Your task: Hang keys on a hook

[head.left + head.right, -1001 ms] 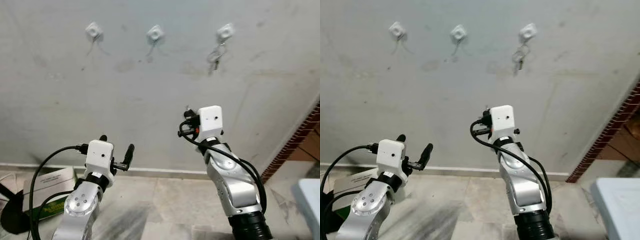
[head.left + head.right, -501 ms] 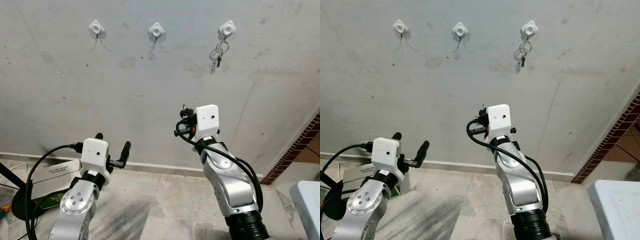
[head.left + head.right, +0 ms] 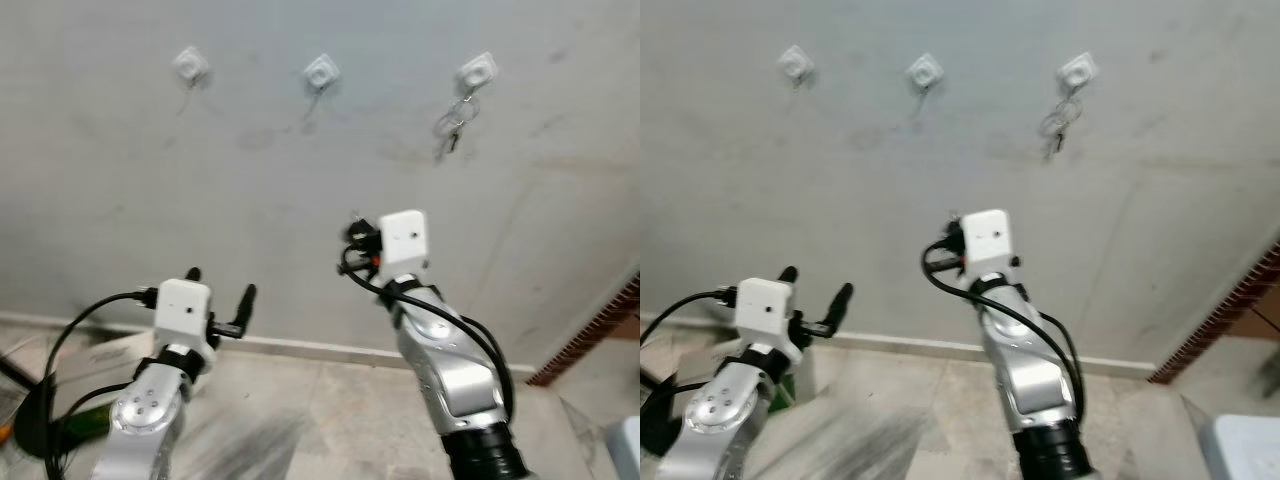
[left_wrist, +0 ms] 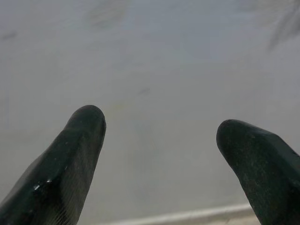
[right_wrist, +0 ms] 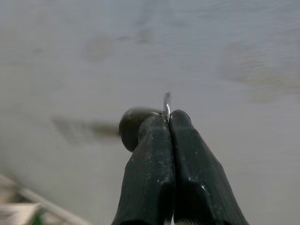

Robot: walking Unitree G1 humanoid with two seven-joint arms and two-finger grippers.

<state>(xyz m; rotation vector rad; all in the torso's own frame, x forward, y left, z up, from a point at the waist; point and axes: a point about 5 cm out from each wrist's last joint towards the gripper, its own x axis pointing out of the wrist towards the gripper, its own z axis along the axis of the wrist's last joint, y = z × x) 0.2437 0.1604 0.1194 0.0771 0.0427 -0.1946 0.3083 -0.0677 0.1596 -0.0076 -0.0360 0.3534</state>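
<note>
Keys [image 5: 167, 104] stay pinched in your right gripper [image 5: 168, 123]; left gripper [image 4: 159, 136] spread. Both grippers and the view shifted; upper-centre hook [image 3: 321, 72] awaits.

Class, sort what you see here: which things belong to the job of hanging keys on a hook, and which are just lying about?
Belongs to the job:
- right claw, shut on a key ring
- three wall hooks: left, middle, right
- keys already hanging on the right hook

Just lying about:
- left claw, open, holding nothing
- box on the floor
- brick edging
</note>
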